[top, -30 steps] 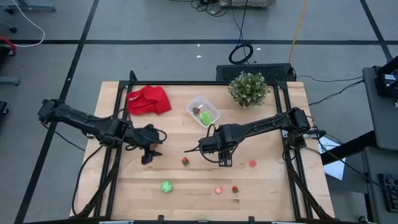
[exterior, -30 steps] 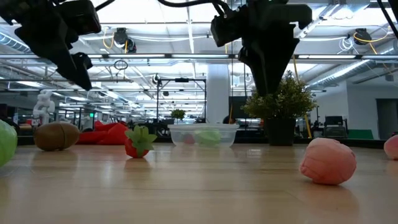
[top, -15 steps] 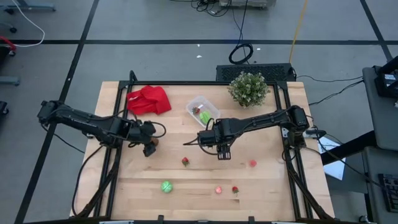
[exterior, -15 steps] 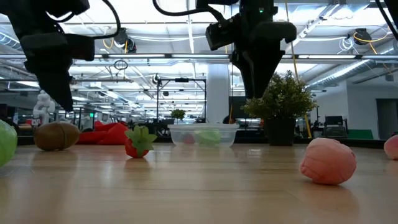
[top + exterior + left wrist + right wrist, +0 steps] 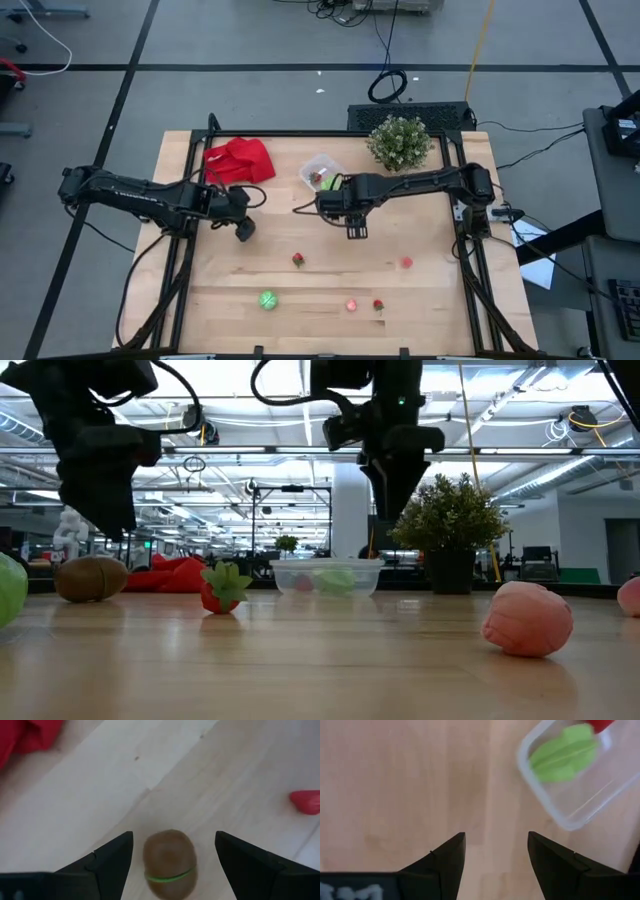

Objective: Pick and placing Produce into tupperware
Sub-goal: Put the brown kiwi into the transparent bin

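Since my left hand hangs open straddling the toy kiwi near the red cloth, I'd pinch its short sides; it looks light, hard, roll-prone. My right hand, empty and released, hovers beside the tupperware.

the left arm reaches in from the left edge of the desk, stretched low toward the middle, its gripper pointing down with fingers spread wide and nothing between them. the right arm reaches in from the right edge, elbow bent, its gripper raised over the desk's centre, fingers parted and empty.
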